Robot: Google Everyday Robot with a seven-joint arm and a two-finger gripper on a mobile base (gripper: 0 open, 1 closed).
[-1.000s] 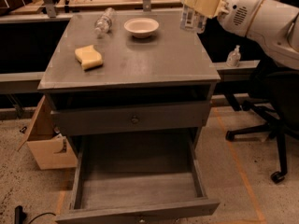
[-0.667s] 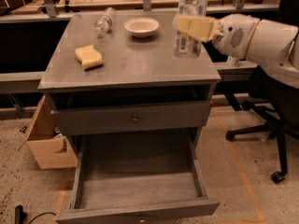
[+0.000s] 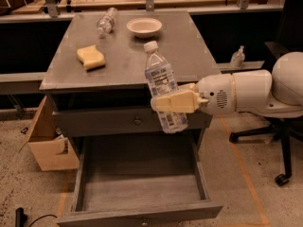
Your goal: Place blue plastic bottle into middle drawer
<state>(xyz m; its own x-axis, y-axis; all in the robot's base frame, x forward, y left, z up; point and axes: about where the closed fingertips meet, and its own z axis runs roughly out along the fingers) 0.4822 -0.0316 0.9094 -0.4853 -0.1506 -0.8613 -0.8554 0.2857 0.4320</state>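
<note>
The blue plastic bottle (image 3: 162, 85), clear with a white cap and a white-and-bluish label, hangs tilted slightly left in front of the cabinet's front edge. My gripper (image 3: 174, 103) is shut on its lower half, its cream fingers (image 3: 166, 103) wrapped across it, with the white arm reaching in from the right. The bottle is above the middle drawer (image 3: 142, 211), a wide grey tray pulled open below, with its floor bare. The bottle's base is roughly level with the shut top drawer front (image 3: 113, 122).
On the grey cabinet top (image 3: 128, 70) lie a yellow sponge (image 3: 91, 57), a white bowl (image 3: 144, 26) and a smaller clear bottle (image 3: 106, 21) on its side. A cardboard box (image 3: 47, 141) stands left of the cabinet. An office chair base (image 3: 279, 141) is right.
My gripper has carried the bottle from above the cabinet top's right rear, forward and down, to in front of the cabinet above the open drawer. The camera view is unchanged.
</note>
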